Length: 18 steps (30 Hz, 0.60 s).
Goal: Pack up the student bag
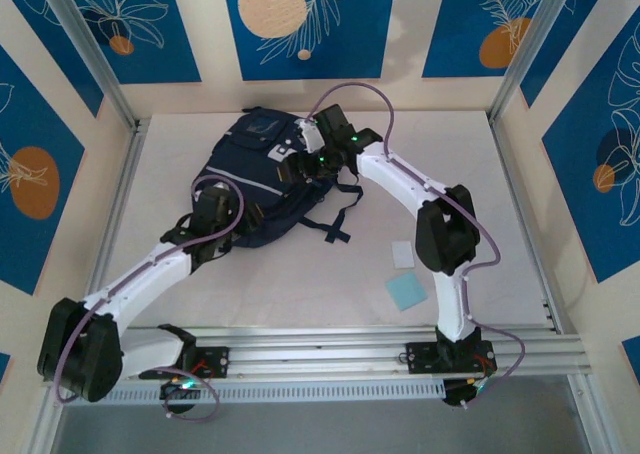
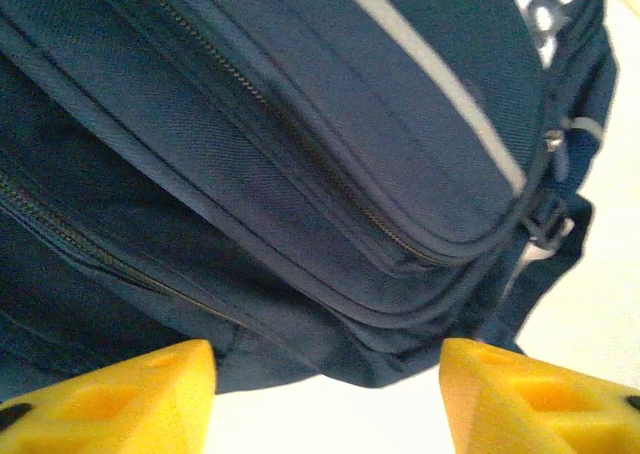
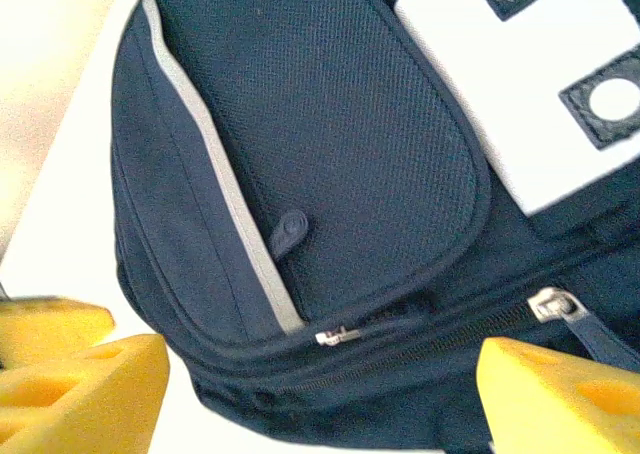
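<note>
Student bag (image 1: 262, 169) sits far-left of centre on the table (image 1: 470, 174). In the top view its long axis runs far to near, tipped a little left at the near end. Your left gripper (image 1: 216, 214) is at the bag's near-left end and your right gripper (image 1: 303, 160) is over its far-right side. Both are right at the fabric, so neither arm is clearly nearer. Can't tell contact from here. A light-blue square (image 1: 406, 292) and a small white square (image 1: 403, 255) lie near-right, well apart from the bag, on the right arm's side.

Left wrist view: yellow fingers (image 2: 120, 399) stand apart with nothing between them. The bag fills the space just beyond the tips. Its zip lines (image 2: 330, 189) run diagonally across and look closed.

Right wrist view: yellow fingers (image 3: 85, 384) are wide apart and hold nothing. The bag is directly ahead, front pocket up, with the grey stripe (image 3: 225, 204) and the light grey patch (image 3: 520, 114) showing. The main zipper pull (image 3: 553, 304) lies just beyond the finger on the picture's right. A smaller pull (image 3: 335, 336) sits about midway between the tips.

Judgement: the right arm is better placed for a zip, since the pull lies straight ahead of its jaws.
</note>
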Each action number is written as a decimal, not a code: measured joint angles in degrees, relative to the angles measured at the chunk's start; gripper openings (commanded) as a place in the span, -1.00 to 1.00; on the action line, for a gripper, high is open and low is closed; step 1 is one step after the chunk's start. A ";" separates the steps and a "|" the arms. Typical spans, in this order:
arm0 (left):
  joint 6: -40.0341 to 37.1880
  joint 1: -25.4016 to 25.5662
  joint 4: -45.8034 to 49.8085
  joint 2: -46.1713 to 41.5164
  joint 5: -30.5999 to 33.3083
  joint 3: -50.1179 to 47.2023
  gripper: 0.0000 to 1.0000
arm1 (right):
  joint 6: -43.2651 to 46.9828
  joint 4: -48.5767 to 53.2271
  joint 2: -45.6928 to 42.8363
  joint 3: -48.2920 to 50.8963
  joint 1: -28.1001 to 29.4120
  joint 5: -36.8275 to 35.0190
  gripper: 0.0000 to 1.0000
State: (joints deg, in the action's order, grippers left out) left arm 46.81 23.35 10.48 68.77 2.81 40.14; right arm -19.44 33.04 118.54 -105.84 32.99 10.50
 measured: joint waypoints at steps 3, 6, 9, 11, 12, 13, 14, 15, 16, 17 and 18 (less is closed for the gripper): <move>-3.15 -0.35 -0.63 4.35 -0.46 0.00 -0.55 | -3.91 -2.03 2.32 -0.24 0.26 0.79 0.61; -5.33 -0.39 -1.73 8.33 -1.11 -0.07 -0.65 | -7.04 -2.69 4.09 -0.22 0.72 0.61 0.61; -6.49 -0.42 -4.20 10.19 -1.88 -0.74 -0.67 | -9.27 -3.85 4.50 0.46 1.33 0.50 0.60; -6.71 -0.48 -5.99 10.97 -2.64 -1.38 -0.67 | -10.49 -5.14 4.55 0.90 1.77 1.11 0.60; -6.73 -0.48 -6.97 11.37 -3.10 -1.70 -0.67 | -11.06 -5.66 4.61 0.96 2.01 1.53 0.59; -6.73 -0.48 -7.85 11.74 -3.65 -1.92 -0.67 | -11.45 -6.01 4.70 0.96 2.23 1.84 0.59; -6.73 -0.48 -8.76 12.09 -4.15 -2.12 -0.67 | -11.98 -6.47 4.81 0.96 2.51 2.27 0.58; -6.71 -0.46 -9.73 12.46 -4.68 -2.27 -0.67 | -12.55 -6.95 4.94 0.98 2.84 2.84 0.58; -6.69 -0.35 -10.71 12.90 -5.20 -2.38 -0.67 | -12.96 -7.37 5.03 1.14 3.10 3.30 0.57; -6.69 -0.26 -11.72 13.42 -5.68 -2.38 -0.66 | -13.57 -8.17 5.03 1.75 3.48 3.80 0.58; -6.67 -0.09 -12.70 13.99 -6.03 -2.38 -0.67 | -14.14 -9.05 5.01 2.73 3.87 4.28 0.58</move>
State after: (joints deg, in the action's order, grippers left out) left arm 40.14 23.27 -2.22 82.76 -3.22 37.76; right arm -33.58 23.99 123.55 -103.11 36.86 14.79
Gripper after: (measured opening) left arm 0.167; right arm 0.788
